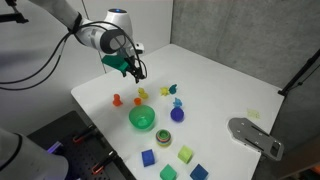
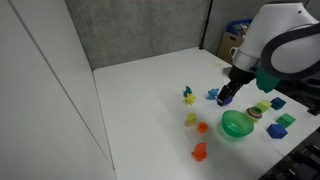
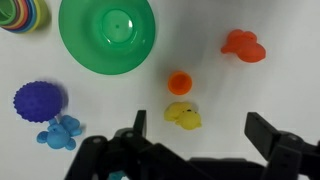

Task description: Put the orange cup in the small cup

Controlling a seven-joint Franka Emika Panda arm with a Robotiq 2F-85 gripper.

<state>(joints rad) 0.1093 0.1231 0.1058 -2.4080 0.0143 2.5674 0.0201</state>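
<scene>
Orange cup (image 3: 179,82) sits just beside a yellow toy (image 3: 182,116), so my open, empty gripper (image 3: 198,130) could trap both. Pinched off-centre, I think it would skid across the worktop (image 3: 285,90).

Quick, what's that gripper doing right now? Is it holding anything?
Gripper: open, jaws spread wide, holding nothing.

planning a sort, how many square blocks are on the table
4, clustered by the table edge beyond the green bowl: blue block, lime block, green block, second blue block. None looks hidden, but they are small.
</scene>
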